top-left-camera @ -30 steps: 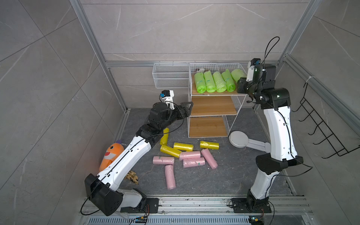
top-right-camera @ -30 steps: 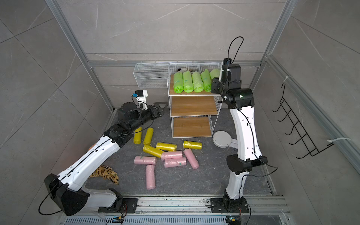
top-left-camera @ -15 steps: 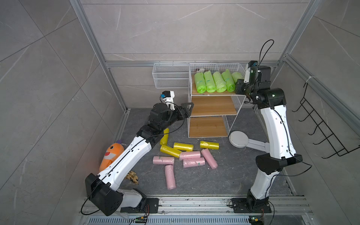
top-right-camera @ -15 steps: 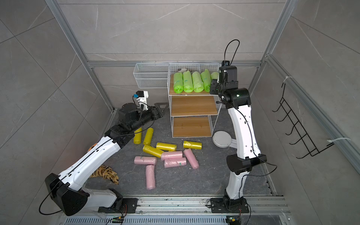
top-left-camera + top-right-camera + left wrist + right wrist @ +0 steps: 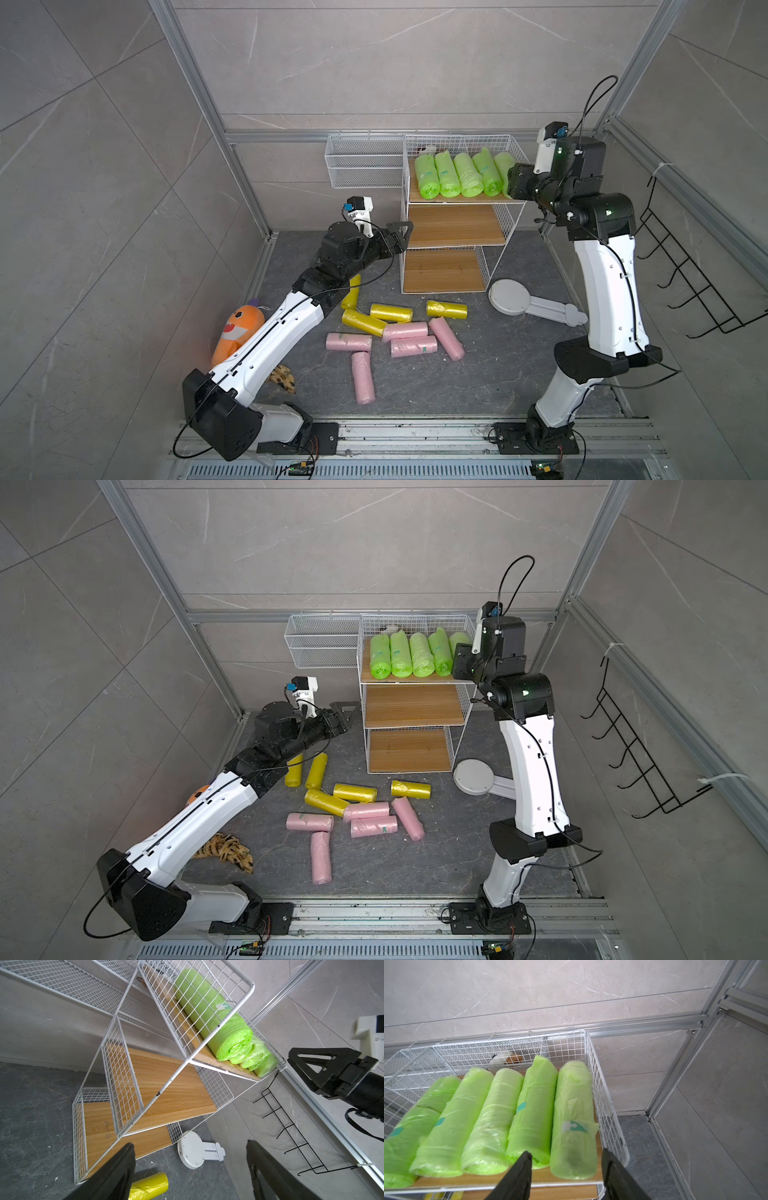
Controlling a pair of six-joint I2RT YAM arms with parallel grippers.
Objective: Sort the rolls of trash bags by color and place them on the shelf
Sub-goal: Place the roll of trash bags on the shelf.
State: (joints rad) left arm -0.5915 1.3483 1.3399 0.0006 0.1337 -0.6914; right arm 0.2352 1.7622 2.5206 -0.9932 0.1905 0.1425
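Observation:
Several lime green rolls (image 5: 457,176) (image 5: 411,656) lie side by side on the top tier of the shelf (image 5: 453,226). My right gripper (image 5: 565,1152) (image 5: 512,185) stands open at that tier's right front corner. Its fingers sit just short of the near end of the rightmost green roll (image 5: 574,1118) and do not touch it. Several yellow rolls (image 5: 390,312) and several pink rolls (image 5: 409,331) lie scattered on the floor before the shelf. My left gripper (image 5: 190,1144) (image 5: 400,235) hangs open and empty beside the shelf's left side, above a yellow roll (image 5: 149,1185).
A long white wire basket (image 5: 363,166) hangs on the back wall left of the shelf. A black hook rack (image 5: 690,270) is on the right wall. A white round-headed part (image 5: 509,296) lies right of the shelf. An orange plush shark (image 5: 237,332) lies by my left arm.
My right gripper's jaws have spread apart and let go of the rightmost green roll, which now rests on the top tier. The left arm has not moved.

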